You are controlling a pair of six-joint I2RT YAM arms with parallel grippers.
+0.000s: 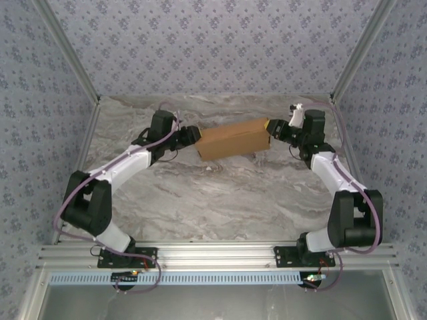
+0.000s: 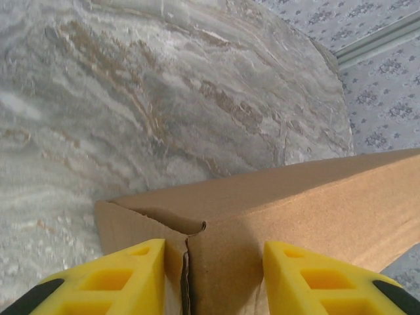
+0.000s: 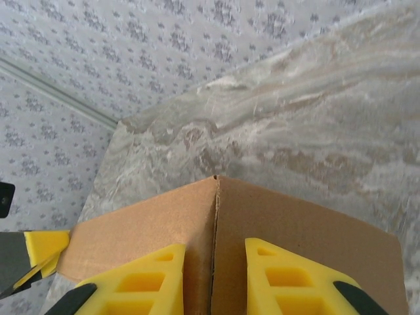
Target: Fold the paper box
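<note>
1. Yellow fingers [image 2: 131, 279] of the left gripper [image 2: 213, 252] sit at the lower edge of the left wrist view, their bases cut off. The jaws stand part-way closed, clamped on one end corner of the paper box [image 2: 315, 210].
2. Right gripper [image 3: 215, 252]: the jaws are narrow and closed on the opposite end, one finger on each side of an upright seam [image 3: 214, 216]. The lower pad contact is cut off by the frame.
3. From overhead, the paper box [image 1: 233, 139] is a closed brown oblong over the far middle of the marble-patterned table [image 1: 220, 193]. It spans from the left gripper [image 1: 190, 137] to the right gripper [image 1: 272, 127]. Its underside is held clear of the table.
4. At the left edge of the right wrist view is a yellow-and-grey part [image 3: 39, 252], cut off and unidentified.
</note>
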